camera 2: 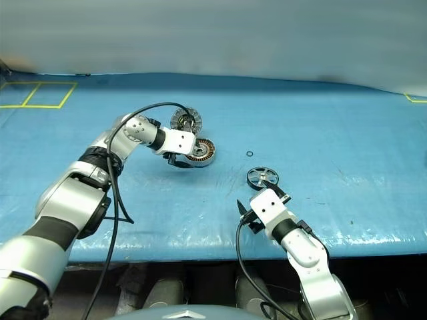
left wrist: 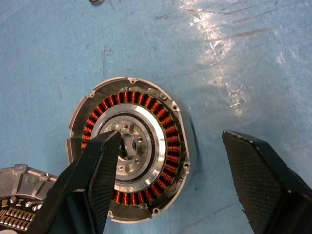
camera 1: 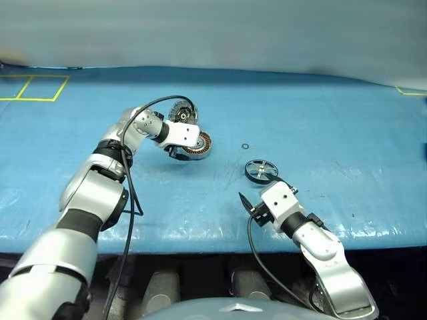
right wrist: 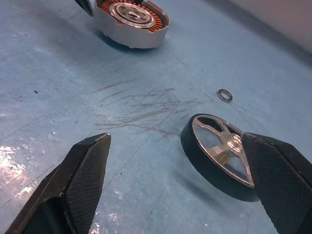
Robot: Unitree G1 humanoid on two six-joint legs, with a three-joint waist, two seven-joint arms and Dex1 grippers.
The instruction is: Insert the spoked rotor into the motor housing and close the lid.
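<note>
The left tool [camera 1: 179,152] is seen spread open over the housing [camera 1: 198,145] at frame centre, lid [camera 1: 181,111] laid back, while the rotor [right wrist: 219,156] waits between the open right tool's [right wrist: 183,180] fingers on the blue surface [camera 1: 333,133].

On the blue table [camera 1: 320,127]: one motor housing [left wrist: 130,148] with copper windings, its one lid [camera 1: 181,110] at the housing's 11 o'clock, one spoked rotor [right wrist: 222,148] at 4 o'clock, one small washer [right wrist: 224,94] at 3 o'clock.
</note>
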